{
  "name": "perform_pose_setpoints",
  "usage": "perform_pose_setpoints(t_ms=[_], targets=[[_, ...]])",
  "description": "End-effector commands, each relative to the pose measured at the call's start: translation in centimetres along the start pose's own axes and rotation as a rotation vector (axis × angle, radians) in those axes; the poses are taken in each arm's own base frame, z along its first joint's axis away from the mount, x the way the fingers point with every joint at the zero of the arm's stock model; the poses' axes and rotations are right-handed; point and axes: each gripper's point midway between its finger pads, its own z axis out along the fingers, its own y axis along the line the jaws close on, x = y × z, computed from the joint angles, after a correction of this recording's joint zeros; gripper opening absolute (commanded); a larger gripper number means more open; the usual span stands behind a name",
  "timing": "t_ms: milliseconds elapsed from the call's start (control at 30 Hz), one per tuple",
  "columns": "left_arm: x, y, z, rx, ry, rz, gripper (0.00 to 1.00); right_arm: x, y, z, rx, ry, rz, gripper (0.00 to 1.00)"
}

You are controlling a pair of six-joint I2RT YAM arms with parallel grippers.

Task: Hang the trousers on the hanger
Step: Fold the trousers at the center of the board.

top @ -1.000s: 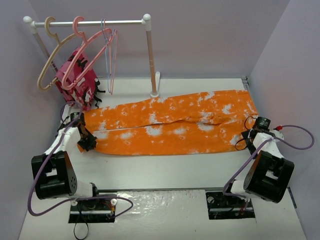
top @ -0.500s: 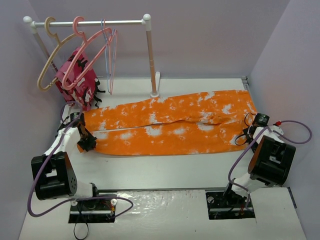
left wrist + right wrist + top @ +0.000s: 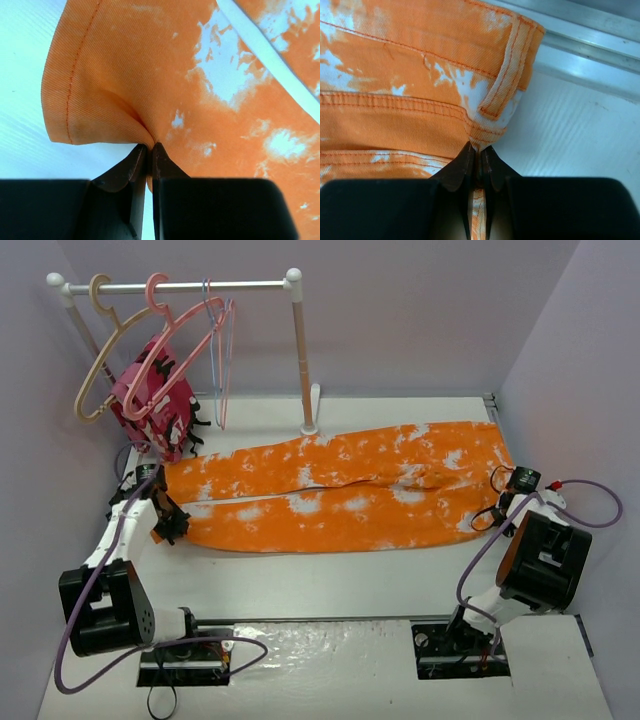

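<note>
The trousers (image 3: 380,515) lie flat mid-frame on the desk (image 3: 330,585). The left jaws pinch the leg hem (image 3: 70,100), and the right jaws pinch the waistband (image 3: 506,70). Each holds just a tiny bit, so the cloth might slip when lifted.

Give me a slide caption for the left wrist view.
Closed left gripper pinches a hem corner of the orange tie-dye trousers lying on the white table.

No text, label, brand, number or sign could be read in any view.
</note>
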Motion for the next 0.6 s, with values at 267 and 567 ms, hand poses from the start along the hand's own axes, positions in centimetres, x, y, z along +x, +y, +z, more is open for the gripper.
perform_pose_setpoints(t_ms=[267,567], targets=[[-4.1,2.5,-7.9,-0.047,-0.264,-0.094,0.0,-9.1,-2.0,-13.4,-0.054,-0.265,0.053,0.0],[-5.4,6.7,-14.6,-0.247,-0.473,-0.057,0.0,-12.0,-3.3,-21.1,0.02,-0.474,-0.075,0.0]])
